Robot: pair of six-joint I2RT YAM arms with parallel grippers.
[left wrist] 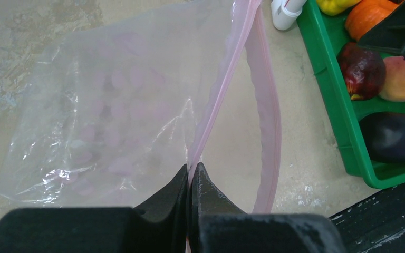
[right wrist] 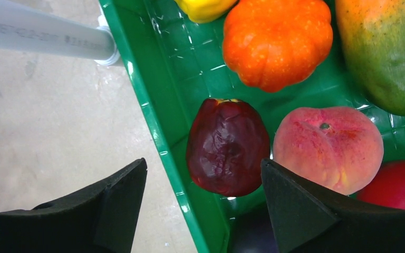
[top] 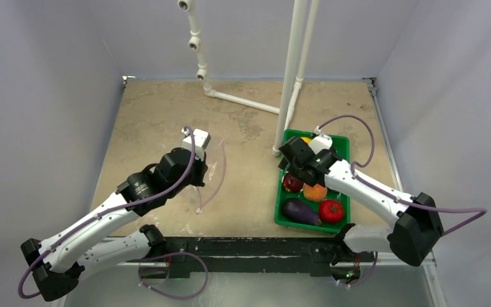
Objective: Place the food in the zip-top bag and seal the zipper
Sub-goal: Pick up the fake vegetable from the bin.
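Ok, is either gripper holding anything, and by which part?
The left gripper is shut on the zip-top bag, pinching its pink zipper strip at the mouth. The right gripper is open above a dark red fruit, holding nothing.

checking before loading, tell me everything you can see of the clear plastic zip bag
The clear, crinkly plastic zip-top bag is held up above the tan tabletop by the left hand, with faint pink print on its side and no food visible inside. Its pale pink zipper strip is unsealed: the two lips bow apart, the mouth facing the green plastic tray without touching it. The shut left hand pinches one lip.
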